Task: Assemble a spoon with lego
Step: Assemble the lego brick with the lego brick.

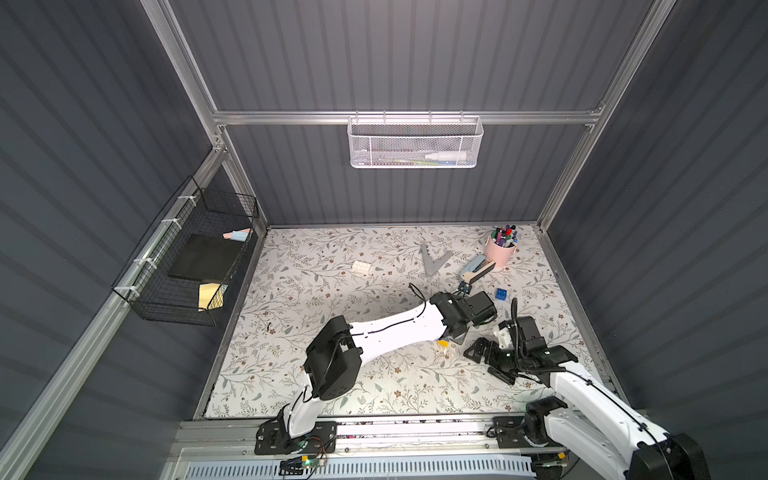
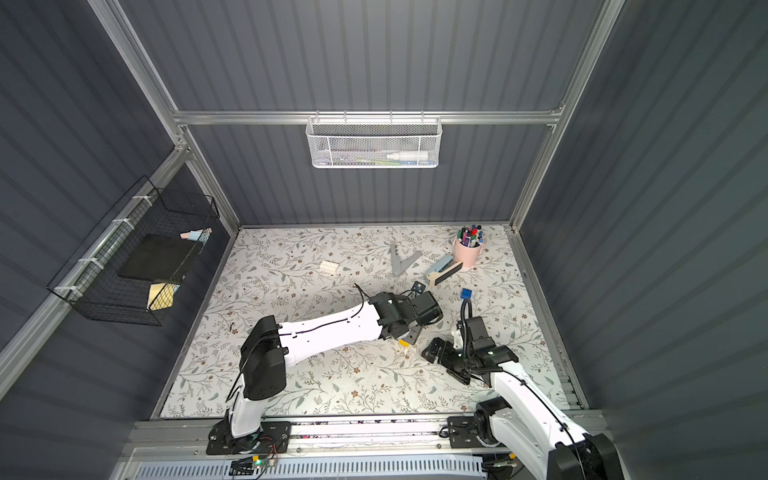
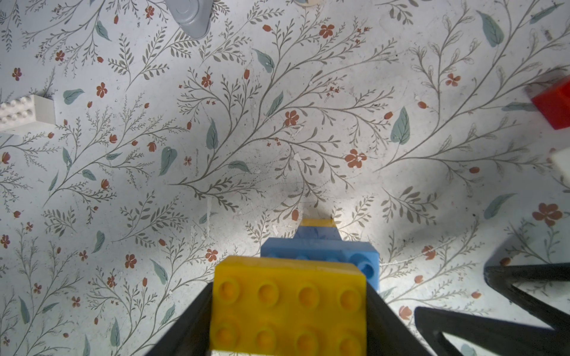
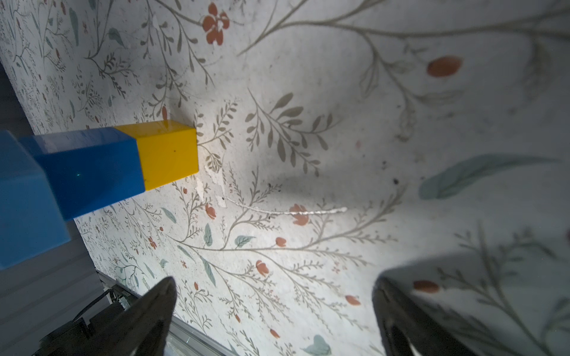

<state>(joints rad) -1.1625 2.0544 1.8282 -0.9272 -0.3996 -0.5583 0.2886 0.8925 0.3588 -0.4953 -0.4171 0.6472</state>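
The spoon (image 3: 319,246) is an upright column of lego: an oblong yellow brick (image 3: 288,302) on top, a wider blue brick under it, then a narrow blue and yellow handle (image 4: 123,160). The handle's yellow end seems to touch the mat. My left gripper (image 3: 290,296) (image 1: 451,338) (image 2: 409,337) is shut on the top yellow brick. My right gripper (image 4: 274,286) (image 1: 486,363) (image 2: 445,363) stands open beside the column, to its right, with nothing between its fingers. Loose lego: a white brick (image 1: 361,267) (image 2: 330,267), a blue brick (image 1: 501,294) (image 2: 467,294) and a red brick (image 3: 552,104).
A grey V-shaped piece (image 1: 434,261) (image 2: 402,259) lies at the back of the floral mat (image 1: 332,374). At the back right stand a pink cup of pens (image 1: 500,249) and a brush (image 1: 478,269). A black wire basket (image 1: 187,266) hangs on the left wall, a white one (image 1: 413,143) on the back wall.
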